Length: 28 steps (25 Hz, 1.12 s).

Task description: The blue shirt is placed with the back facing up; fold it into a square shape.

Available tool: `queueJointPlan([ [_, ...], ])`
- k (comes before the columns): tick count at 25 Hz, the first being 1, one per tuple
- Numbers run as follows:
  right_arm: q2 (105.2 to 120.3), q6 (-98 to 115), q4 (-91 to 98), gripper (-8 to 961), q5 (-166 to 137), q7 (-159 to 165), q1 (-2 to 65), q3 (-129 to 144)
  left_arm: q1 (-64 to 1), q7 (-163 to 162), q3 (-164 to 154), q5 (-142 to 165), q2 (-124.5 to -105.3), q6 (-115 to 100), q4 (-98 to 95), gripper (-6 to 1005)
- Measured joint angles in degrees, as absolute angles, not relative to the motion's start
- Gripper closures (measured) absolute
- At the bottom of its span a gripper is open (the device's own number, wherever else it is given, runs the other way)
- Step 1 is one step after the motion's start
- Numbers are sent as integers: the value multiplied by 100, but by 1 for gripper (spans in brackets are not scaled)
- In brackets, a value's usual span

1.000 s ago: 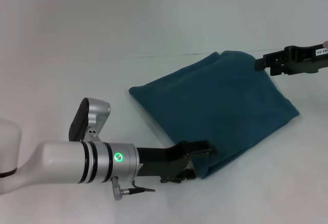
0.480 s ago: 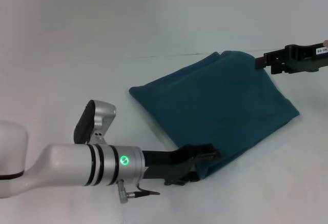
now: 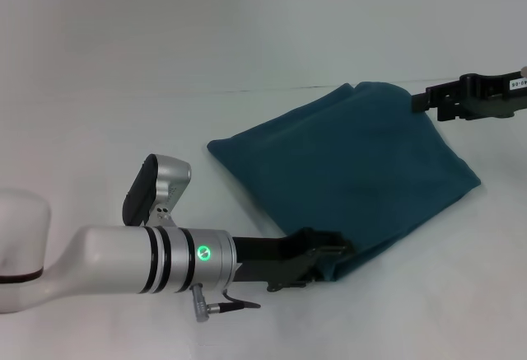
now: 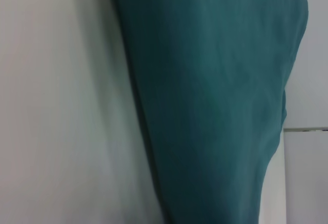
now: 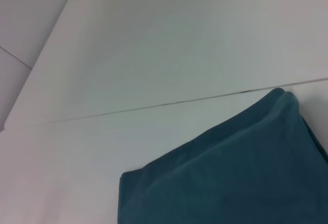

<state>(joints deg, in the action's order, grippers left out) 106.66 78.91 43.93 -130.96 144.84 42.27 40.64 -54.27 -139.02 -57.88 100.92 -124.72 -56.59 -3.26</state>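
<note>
On the white table [image 3: 165, 63], the blue shirt [image 3: 346, 170] is lying folded into a rough square | left gripper [image 3: 333, 249] is meeting its near corner, jaw state unclear | right gripper [image 3: 424, 100] is at its far corner, grip unclear.
</note>
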Motion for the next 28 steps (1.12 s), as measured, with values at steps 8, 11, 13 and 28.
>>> queueJointPlan([
  [8, 10661, 7882, 4395, 297, -13096, 14484, 4229, 4064, -5417, -13915, -5818, 10091, -12472, -5660, -311, 344],
  [11, 10661, 7864, 4394, 297, -13096, 14484, 4236, 4066, -5411, -13915, -5820, 10099, -12472, -5663, -305, 474],
  [13, 10661, 7858, 4395, 297, -13096, 14484, 4241, 4068, -5409, -13913, -5824, 10111, -12472, -5678, -303, 560],
  [28, 10661, 7851, 4329, 298, -13096, 14535, 4216, 4070, -4532, -14027, -5853, 10203, -12393, -6310, -1075, 967],
])
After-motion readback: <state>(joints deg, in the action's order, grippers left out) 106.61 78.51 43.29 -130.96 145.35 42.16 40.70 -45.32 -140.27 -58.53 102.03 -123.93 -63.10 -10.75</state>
